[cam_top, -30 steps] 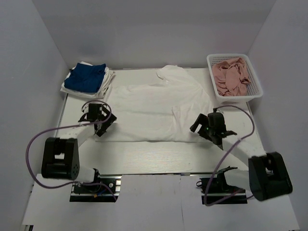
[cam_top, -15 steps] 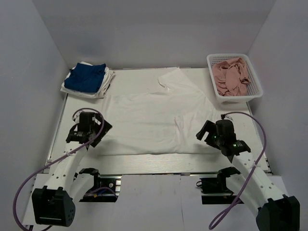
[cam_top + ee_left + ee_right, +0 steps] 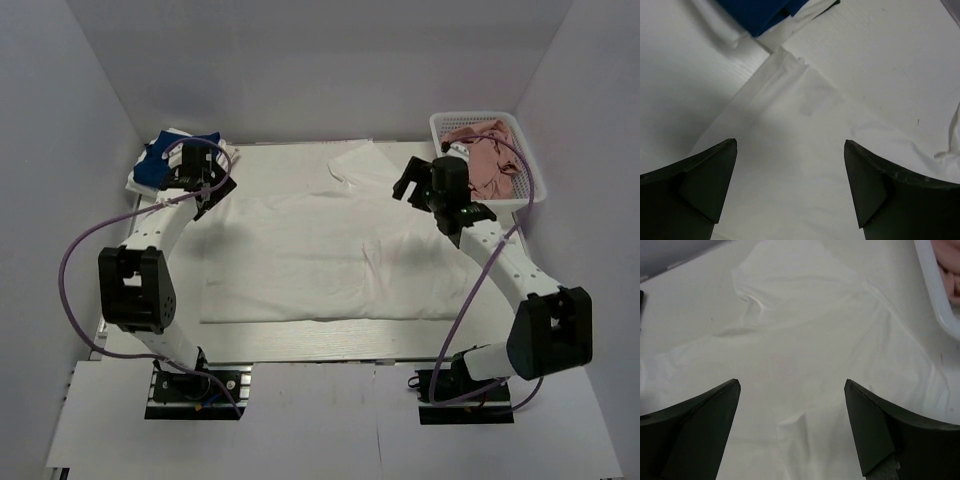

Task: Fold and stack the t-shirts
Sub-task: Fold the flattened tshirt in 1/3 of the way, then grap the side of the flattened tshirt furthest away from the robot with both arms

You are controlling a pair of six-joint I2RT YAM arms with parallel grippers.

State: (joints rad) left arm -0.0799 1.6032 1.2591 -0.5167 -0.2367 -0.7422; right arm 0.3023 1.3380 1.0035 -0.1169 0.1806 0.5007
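White links [image 3: 160, 226], black joints [image 3: 135, 290], purple cables [image 3: 63, 275]; black left claw [image 3: 790, 145] and right claw [image 3: 791, 385].

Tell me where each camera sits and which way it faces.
Top external: above and behind both arms, looking down at them and the table.
Left wrist: on left gripper, facing white t-shirt corner and blue shirt; own fingers show.
Right wrist: on right gripper, facing t-shirt's far flap and basket rim; own fingers show.
All three share the white t-shirt.

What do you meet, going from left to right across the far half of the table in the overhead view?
blue shirt, folded → left gripper → white shirt, spread flat → right gripper → basket
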